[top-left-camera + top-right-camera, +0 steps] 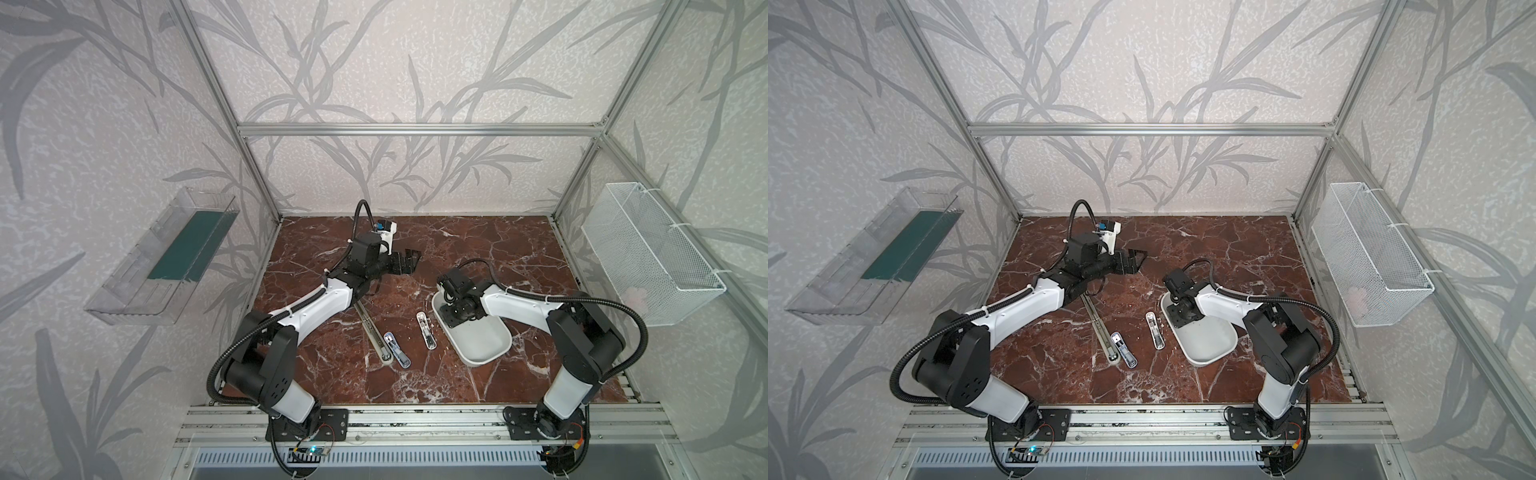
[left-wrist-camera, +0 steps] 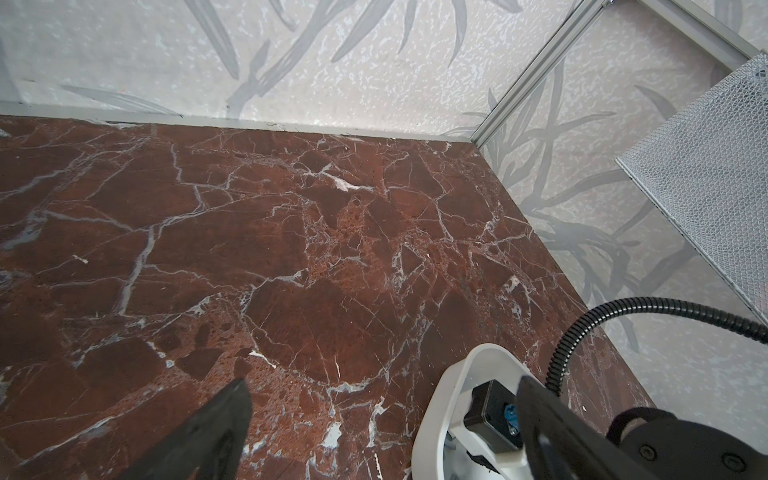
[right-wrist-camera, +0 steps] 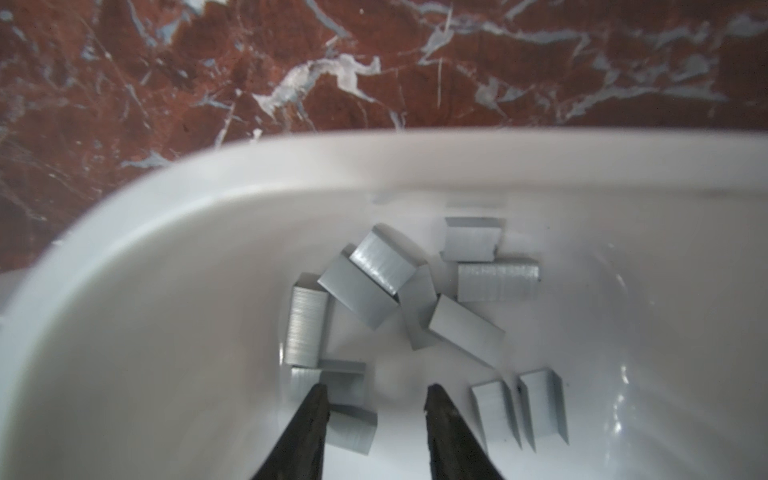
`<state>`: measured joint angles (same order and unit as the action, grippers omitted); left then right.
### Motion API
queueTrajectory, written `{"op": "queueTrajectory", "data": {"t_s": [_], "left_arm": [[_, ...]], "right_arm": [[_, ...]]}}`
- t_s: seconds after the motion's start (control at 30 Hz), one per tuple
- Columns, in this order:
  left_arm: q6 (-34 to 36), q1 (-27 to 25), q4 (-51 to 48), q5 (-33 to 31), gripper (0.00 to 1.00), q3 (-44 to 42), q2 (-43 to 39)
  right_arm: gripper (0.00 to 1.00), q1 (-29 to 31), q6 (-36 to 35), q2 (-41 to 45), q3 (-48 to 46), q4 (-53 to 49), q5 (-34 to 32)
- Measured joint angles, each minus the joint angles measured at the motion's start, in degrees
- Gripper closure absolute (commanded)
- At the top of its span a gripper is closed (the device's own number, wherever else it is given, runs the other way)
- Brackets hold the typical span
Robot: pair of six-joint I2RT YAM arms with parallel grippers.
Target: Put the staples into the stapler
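Several grey staples (image 3: 361, 295) lie loose in a white tray (image 3: 374, 166), seen in the right wrist view. My right gripper (image 3: 377, 390) points down into that tray, open, its fingertips low over the floor. One strip (image 3: 353, 428) lies against one finger and nothing is clamped. In both top views the right wrist hides the staples in the tray (image 1: 482, 340) (image 1: 1208, 340). A small bluish stapler piece (image 1: 397, 349) and a white one (image 1: 427, 329) lie left of the tray. My left gripper (image 1: 409, 262) (image 2: 382, 384) hangs wide open and empty above the marble, behind them.
A long metal rail (image 1: 370, 328) lies beside the bluish stapler piece. A white wire basket (image 1: 648, 253) hangs on the right wall and a clear plastic bin (image 1: 162, 257) on the left wall. Aluminium frame posts stand at the table's corners.
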<state>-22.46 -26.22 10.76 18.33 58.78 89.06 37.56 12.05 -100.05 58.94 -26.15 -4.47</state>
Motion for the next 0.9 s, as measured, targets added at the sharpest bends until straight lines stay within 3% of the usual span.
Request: {"op": "queueTrajectory", "data": {"t_s": [0.5,0.77,0.9], "left_arm": [[-0.2,0.0,0.3,1.1,0.01,-1.1,-1.6],[-0.2,0.0,0.5,1.0,0.01,-2.7,-3.5],[-0.2,0.0,0.5,1.0,0.01,-3.1,-3.6]], "right_arm": [[0.69,-1.5,2.8,4.5,-2.3,-2.4,-4.9],[0.57,-0.3,0.4,11.7,-5.6,-0.4,0.2],[0.56,1.3,-0.8,11.5,-5.5,1.1,2.2]]}}
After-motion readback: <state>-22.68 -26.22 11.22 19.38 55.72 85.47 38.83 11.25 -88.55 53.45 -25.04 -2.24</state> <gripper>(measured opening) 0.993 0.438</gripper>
